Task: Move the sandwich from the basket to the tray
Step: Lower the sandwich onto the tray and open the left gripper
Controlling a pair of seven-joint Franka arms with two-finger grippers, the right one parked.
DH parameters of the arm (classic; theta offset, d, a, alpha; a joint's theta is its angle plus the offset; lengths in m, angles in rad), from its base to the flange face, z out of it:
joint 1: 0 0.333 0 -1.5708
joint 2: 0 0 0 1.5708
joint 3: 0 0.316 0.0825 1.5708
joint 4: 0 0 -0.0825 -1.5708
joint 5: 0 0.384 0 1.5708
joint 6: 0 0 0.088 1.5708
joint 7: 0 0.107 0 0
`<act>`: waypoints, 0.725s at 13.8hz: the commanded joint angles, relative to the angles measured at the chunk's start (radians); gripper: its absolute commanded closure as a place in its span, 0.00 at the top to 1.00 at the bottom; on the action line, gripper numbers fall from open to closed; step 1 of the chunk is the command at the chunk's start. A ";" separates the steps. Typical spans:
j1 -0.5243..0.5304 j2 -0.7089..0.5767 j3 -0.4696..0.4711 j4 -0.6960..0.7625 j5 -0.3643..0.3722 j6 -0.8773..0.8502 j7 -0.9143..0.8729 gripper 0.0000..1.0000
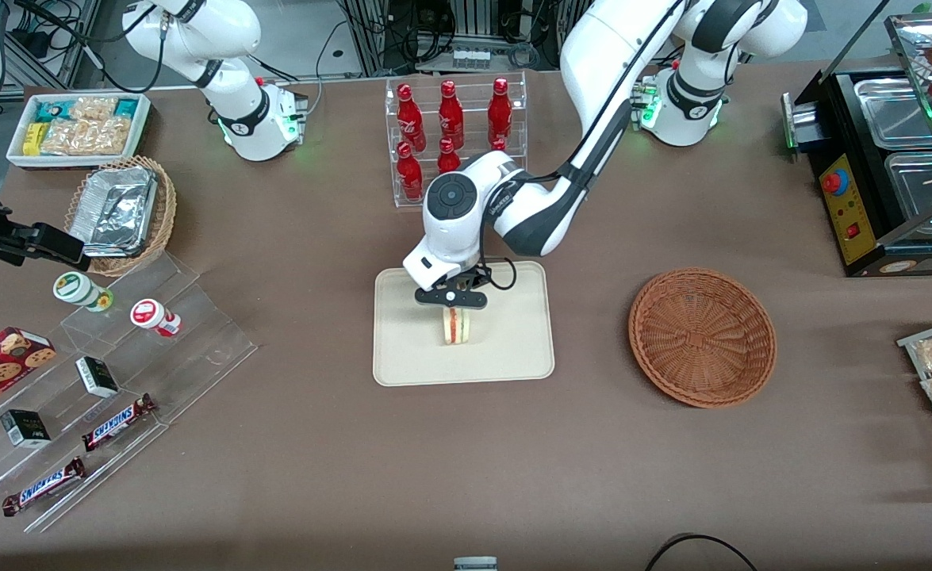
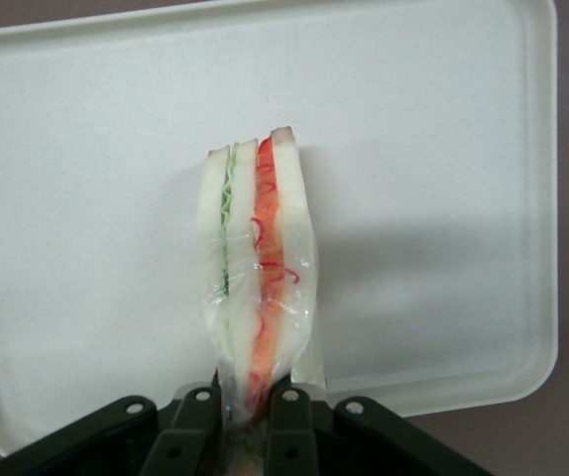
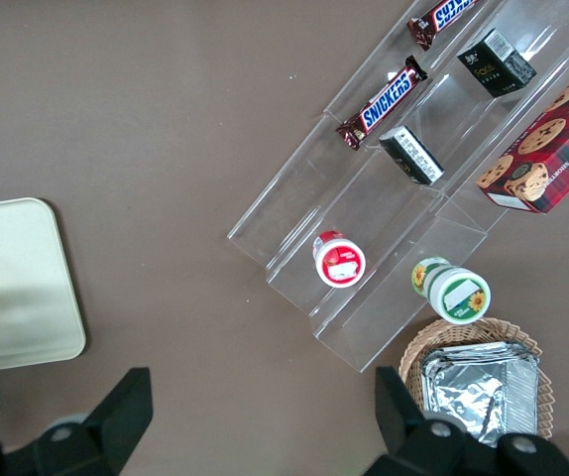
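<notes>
The sandwich (image 1: 456, 326), a wrapped wedge of white bread with red and green layers, is held above the cream tray (image 1: 410, 357). My left gripper (image 1: 452, 300) is over the tray and shut on the sandwich's end. In the left wrist view the fingers (image 2: 290, 421) pinch the sandwich (image 2: 255, 258) above the tray (image 2: 443, 198). The reddish-brown basket (image 1: 702, 336) sits beside the tray, toward the working arm's end of the table, and holds nothing.
A clear rack of red bottles (image 1: 454, 127) stands farther from the front camera than the tray. A stepped clear display with snacks (image 1: 109, 373), a tan basket of foil containers (image 1: 120, 210) and a white snack box (image 1: 77, 127) lie toward the parked arm's end. A black food warmer (image 1: 886, 166) stands at the working arm's end.
</notes>
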 commanded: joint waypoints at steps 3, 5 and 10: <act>-0.025 0.031 0.018 0.024 0.010 0.014 -0.007 0.00; -0.025 0.037 0.019 0.023 0.027 0.014 -0.005 0.00; -0.025 0.040 0.019 0.013 0.036 0.013 -0.016 0.07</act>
